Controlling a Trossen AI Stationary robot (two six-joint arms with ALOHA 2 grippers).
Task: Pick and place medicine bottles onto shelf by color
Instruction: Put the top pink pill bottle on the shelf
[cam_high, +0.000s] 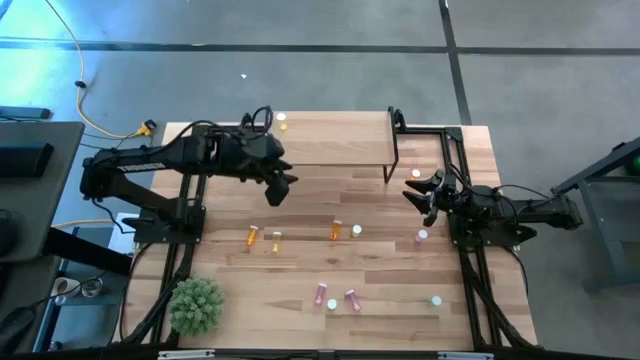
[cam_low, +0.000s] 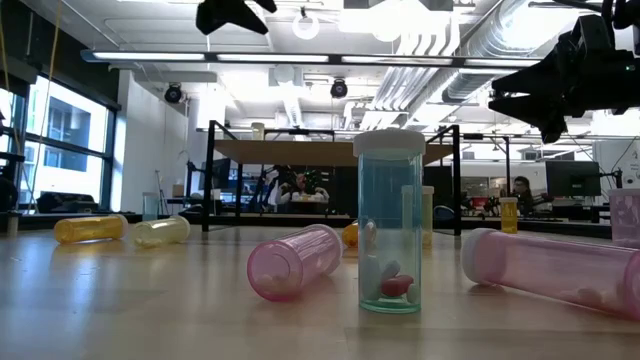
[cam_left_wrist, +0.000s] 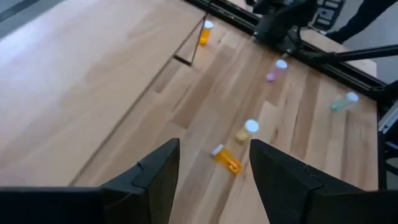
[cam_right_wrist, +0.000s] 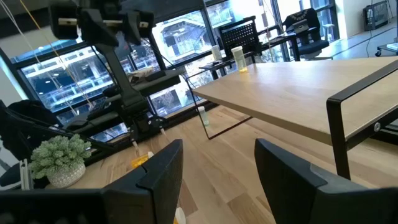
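Observation:
Medicine bottles lie scattered on the wooden table: an orange one, a yellow one, an orange one, a green one and pink ones. One yellow bottle stands on the shelf, a light board on black legs at the far side. My left gripper hangs open above the table just near of the shelf, with the orange bottle below and ahead of it. My right gripper waits open beside the shelf's right legs. Neither holds anything.
A small potted plant stands at the near left corner. Another orange bottle stands by the shelf's right leg, a pink one near the right arm. A green bottle stands upright close to the near edge.

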